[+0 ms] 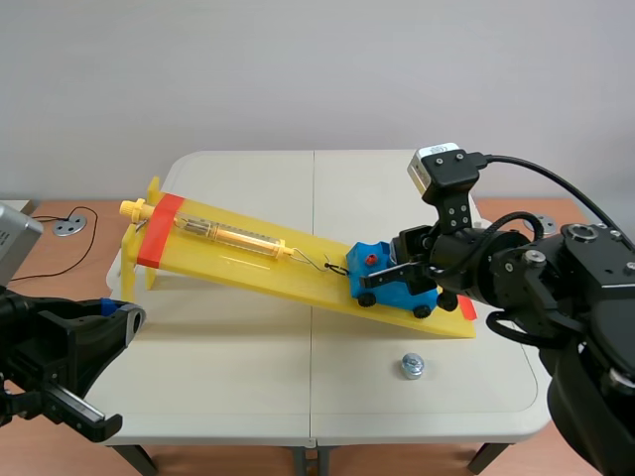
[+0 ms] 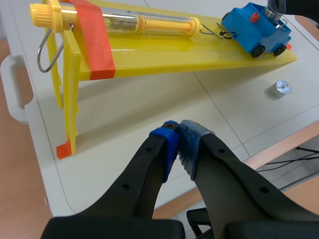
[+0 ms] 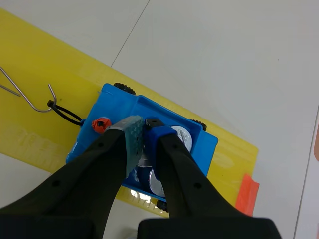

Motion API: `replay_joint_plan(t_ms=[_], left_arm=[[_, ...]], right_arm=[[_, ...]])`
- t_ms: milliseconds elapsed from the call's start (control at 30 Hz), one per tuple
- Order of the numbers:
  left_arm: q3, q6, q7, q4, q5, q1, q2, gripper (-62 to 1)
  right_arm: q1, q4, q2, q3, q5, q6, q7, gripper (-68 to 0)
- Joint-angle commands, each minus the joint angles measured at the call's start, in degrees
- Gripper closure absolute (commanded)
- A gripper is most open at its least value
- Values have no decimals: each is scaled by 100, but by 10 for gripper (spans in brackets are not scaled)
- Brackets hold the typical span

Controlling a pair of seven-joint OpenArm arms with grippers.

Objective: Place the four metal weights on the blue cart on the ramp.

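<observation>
Currently the right gripper is held low over the open bed of the blue cart, which sits near the low end of the yellow ramp. Whether that gripper is clamped on a weight or already freed cannot be told, since its tip hides what lies under it. At least two metal weights can be seen in the bed; any others are hidden beneath the gripper. One more weight is left standing on the table, just in front of the ramp's low end, so the task is judged unfinished. The left gripper is held well back near the table's near edge, its pads pressed together on nothing.

Trouble is most likely to come from the cart itself. It is kept on the slope only by a wire hook leading to the spring scale. If the bed wall were caught or pushed as the gripper is lifted away, the cart could be rolled, tipped or unhooked, and its load spilled off the ramp. The last weight looks small and round, so an off-centre grip could let it be knocked over and rolled away.
</observation>
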Motion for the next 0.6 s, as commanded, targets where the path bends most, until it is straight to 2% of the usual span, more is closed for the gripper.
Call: replay_joint_plan(t_ms=[0, 200, 400, 567], left_arm=[[-90, -205, -507, 391, -400, -96, 28, -26], [-90, -205, -507, 391, -400, -96, 28, -26], [-90, -205, -507, 391, -400, -94, 28, -26], [-90, -205, -507, 391, -400, -94, 28, -26]], right_arm=[[579, 625, 90, 7, 195, -282, 1102, -7], [640, 533, 57, 7, 186, -299, 1163, -7], [896, 116, -55, -46, 98, -297, 1228, -8], [960, 42, -85, -63, 81, -299, 1329, -75]])
